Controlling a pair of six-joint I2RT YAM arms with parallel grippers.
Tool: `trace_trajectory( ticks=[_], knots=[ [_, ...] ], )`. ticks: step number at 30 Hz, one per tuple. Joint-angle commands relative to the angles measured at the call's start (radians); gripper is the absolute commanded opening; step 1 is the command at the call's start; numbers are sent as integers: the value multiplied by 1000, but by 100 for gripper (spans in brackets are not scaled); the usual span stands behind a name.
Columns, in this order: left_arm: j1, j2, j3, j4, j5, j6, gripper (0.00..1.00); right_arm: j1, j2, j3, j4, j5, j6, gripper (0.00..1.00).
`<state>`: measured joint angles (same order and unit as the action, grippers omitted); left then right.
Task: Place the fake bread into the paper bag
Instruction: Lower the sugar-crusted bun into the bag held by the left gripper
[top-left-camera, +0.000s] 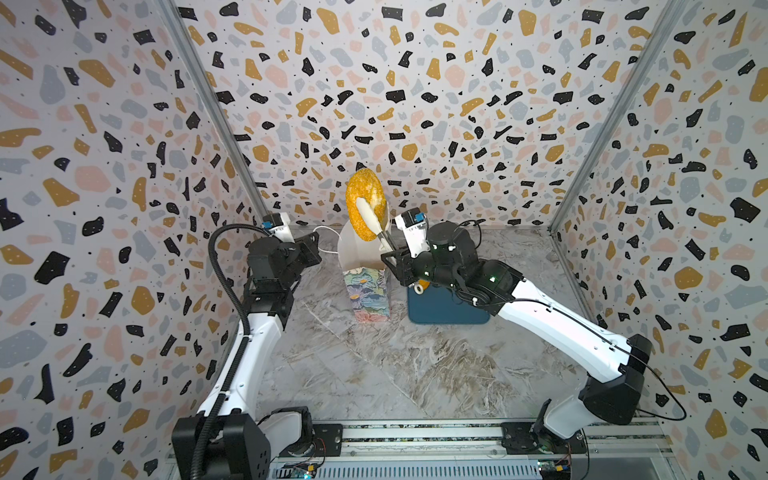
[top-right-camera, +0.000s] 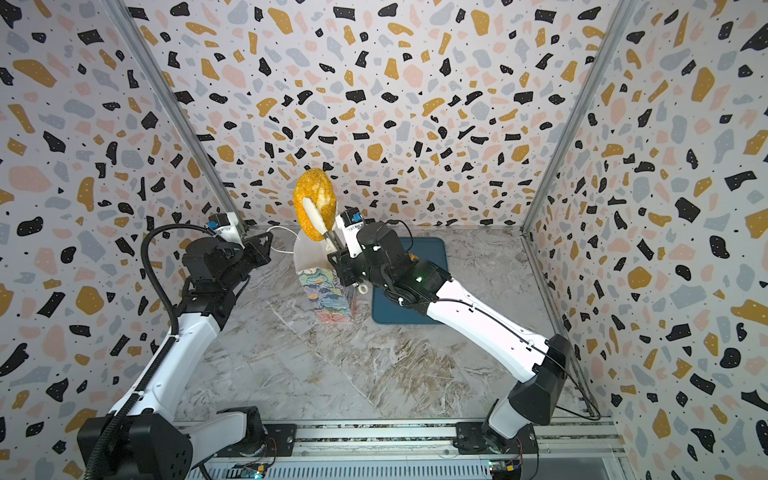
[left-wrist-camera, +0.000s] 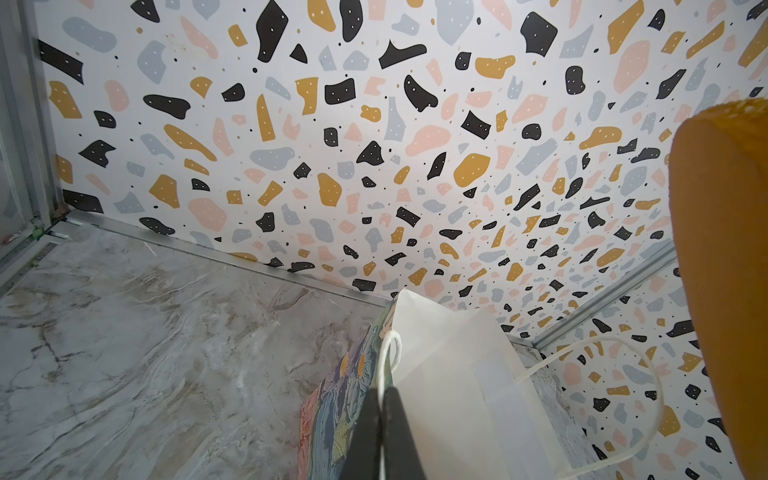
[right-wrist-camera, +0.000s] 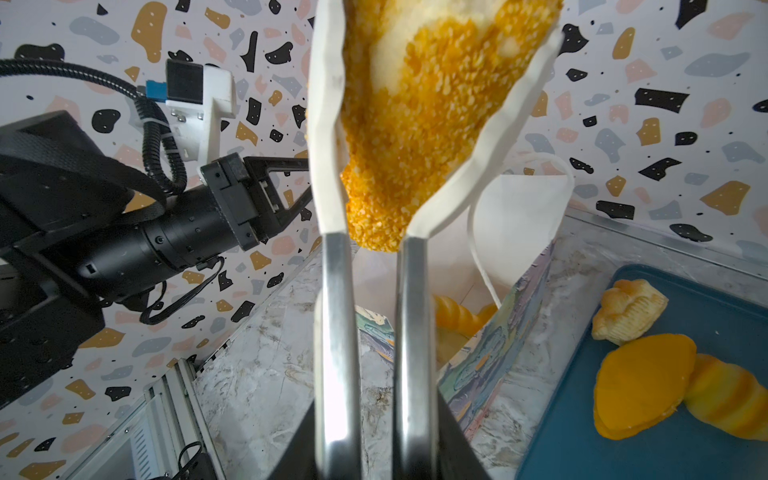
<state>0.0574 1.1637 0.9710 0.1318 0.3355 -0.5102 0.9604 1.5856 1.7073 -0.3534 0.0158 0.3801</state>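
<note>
Broadly, the marble counter (top-left-camera: 415, 374) carries everything. The paper bag (top-left-camera: 365, 297) stands upright near the back wall with its mouth open and white lining showing. The dark-blue tray (top-left-camera: 449, 313) lies just beside it on my right.

Next in size is the seeded loaf (top-left-camera: 365, 203). My right jaws grip it by its lower half and hold it on end in the air above the bag's mouth, as both top views show. In the right wrist view my long white fingers (right-wrist-camera: 328, 124) press in from both sides and the loaf narrows between them. I judge it soft, springy foam and very light, with a gritty crust that should resist slipping. It looks nearly as wide as the narrow bag, so I reckon its free end must tip over and go in first.

Smaller breads wait on the tray: a smooth orange oval (right-wrist-camera: 640, 382), a ridged roll (right-wrist-camera: 731, 399) and a plaited pastry (right-wrist-camera: 629, 309). A twisted roll (right-wrist-camera: 455, 316) appears to lie inside the bag. These are probably the same squashy foam, best pinched across the middle.

Smallest is the thin cord handle (left-wrist-camera: 388, 353). My left jaws are closed on it, steadying that side of the bag. Paper and cord are flimsy, so only a gentle pull seems wise.
</note>
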Motion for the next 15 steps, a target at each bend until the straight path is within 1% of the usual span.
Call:
trace_trajectory(
  ticks=[1,9,15],
  knots=[
    [-2,-4,-5,32,12,8,0,19,2,90,12,26,-34,29],
    [-2,-14,-5,32,6,10,0,34,92,189,-34,33,-49,29],
    [-2,-11,-5,32,11,9,0,41,128,198,-22,39,-38,29]
  ],
)
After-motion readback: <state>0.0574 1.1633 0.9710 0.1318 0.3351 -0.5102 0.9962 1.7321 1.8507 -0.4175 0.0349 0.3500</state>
